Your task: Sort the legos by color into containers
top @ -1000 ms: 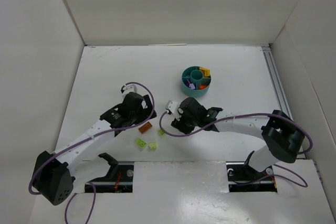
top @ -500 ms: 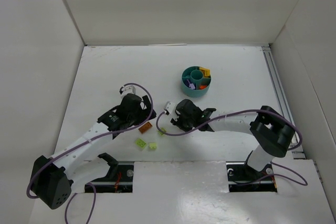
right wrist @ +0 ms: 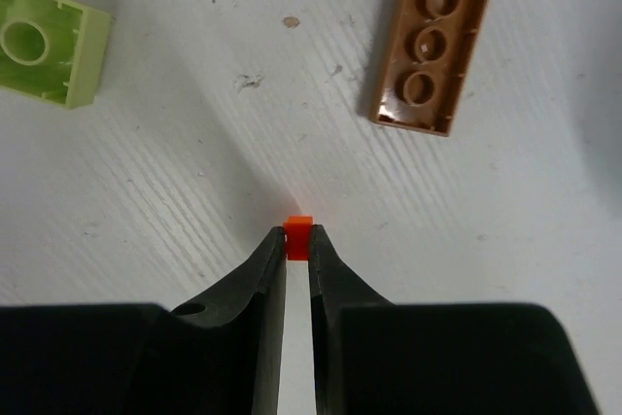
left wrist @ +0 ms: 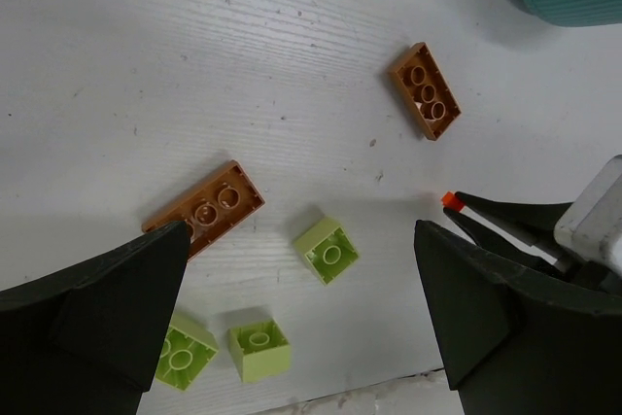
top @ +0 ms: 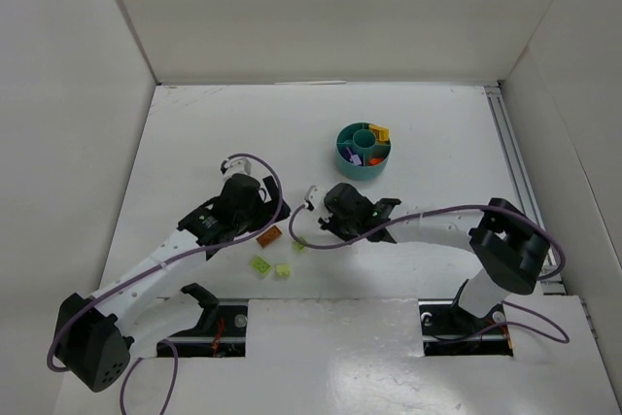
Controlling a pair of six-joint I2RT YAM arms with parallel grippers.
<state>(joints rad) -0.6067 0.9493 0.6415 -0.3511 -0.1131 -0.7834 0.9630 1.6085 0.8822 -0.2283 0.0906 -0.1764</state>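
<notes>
The orange-red lego point(right wrist: 298, 236) is sitting clamped at the very tips of the right gripper point(right wrist: 297, 252), close to the table point(top: 194, 143), between a brown brick point(right wrist: 434, 41) and a lime green brick point(right wrist: 44, 41), well apart from the teal dish point(top: 363, 164). The left gripper point(left wrist: 299, 230) is hanging spread wide, gripping nothing. With so thin a hold, the piece is likely risking popping loose in transit, or dropping into a wrong compartment.

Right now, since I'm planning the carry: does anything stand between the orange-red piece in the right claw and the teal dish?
Nothing visible blocks the orange-red piece. A brown brick lies flat near the right claw, beside the line to the teal dish.
</notes>
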